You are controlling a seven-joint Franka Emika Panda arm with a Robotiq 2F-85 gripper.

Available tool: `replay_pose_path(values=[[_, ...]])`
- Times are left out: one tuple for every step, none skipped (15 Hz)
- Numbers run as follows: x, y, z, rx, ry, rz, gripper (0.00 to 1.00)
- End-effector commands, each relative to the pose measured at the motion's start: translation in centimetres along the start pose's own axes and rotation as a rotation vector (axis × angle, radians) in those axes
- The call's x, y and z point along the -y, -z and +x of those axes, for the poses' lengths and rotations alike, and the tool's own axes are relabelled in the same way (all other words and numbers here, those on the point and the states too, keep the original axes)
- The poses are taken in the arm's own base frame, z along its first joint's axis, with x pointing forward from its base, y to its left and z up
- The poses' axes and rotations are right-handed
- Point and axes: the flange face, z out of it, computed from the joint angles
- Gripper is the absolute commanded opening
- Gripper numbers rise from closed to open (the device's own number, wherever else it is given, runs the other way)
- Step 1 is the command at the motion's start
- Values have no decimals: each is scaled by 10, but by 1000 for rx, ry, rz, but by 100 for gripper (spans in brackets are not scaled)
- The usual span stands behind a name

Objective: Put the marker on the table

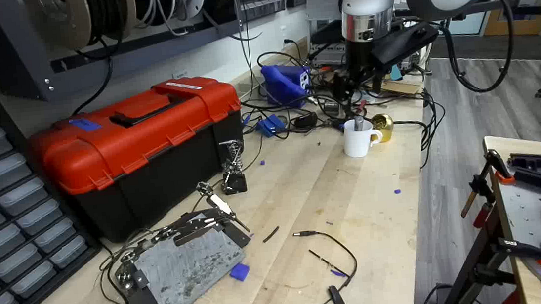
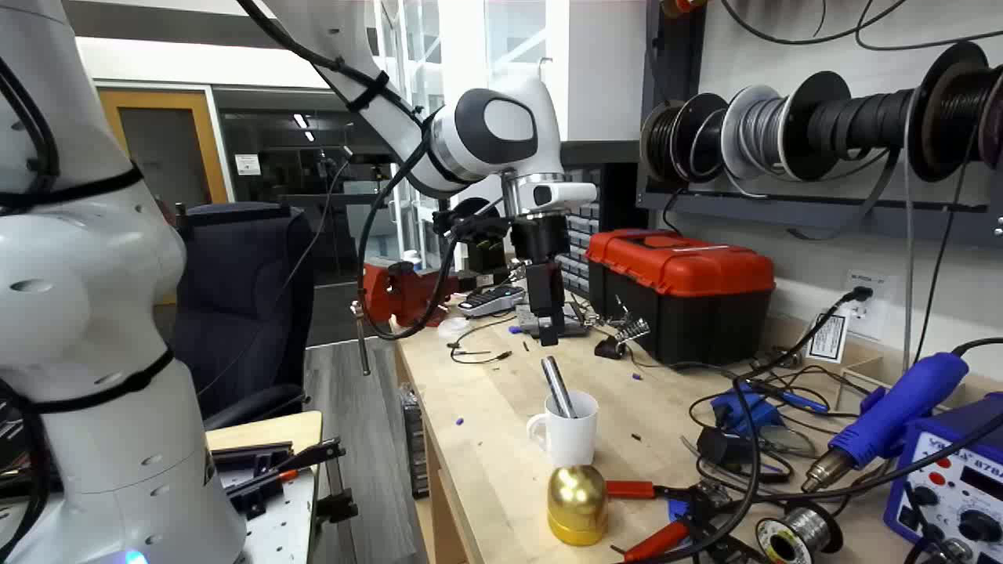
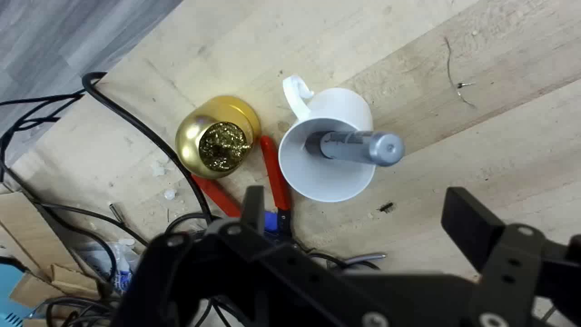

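Observation:
The marker is a grey, pen-like stick with a darker lower part. It leans inside the white mug, its grey end above the rim, in the wrist view and both exterior views. Its lower end is hidden by the mug wall in the exterior views. The white mug stands upright on the light-wood table. My gripper is open and empty, with its two black fingers wide apart. In an exterior view the gripper hangs pointing down, above the marker's height and not touching it.
A gold tip-cleaner ball and red-handled pliers are close beside the mug. Black cables and a blue soldering station crowd one end. A red toolbox stands along the wall. The table's edge drops to the floor.

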Motion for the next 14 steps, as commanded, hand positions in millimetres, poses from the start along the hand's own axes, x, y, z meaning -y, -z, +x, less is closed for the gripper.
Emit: replay_pose_path(values=[[0, 0, 0, 1, 0, 0, 100], [0, 0, 0, 1, 0, 0, 100], [0, 0, 0, 1, 0, 0, 100], [0, 0, 0, 1, 0, 0, 100], [0, 0, 0, 1, 0, 0, 100], [0, 0, 0, 1, 0, 0, 100], [0, 0, 0, 1, 0, 0, 100], [0, 0, 0, 1, 0, 0, 100], [0, 0, 0, 1, 0, 0, 100], [0, 0, 0, 1, 0, 0, 100], [0, 0, 0, 1, 0, 0, 100], [0, 0, 0, 1, 0, 0, 100], [0, 0, 0, 1, 0, 0, 100], [4, 0, 0, -4, 18, -5, 100]])
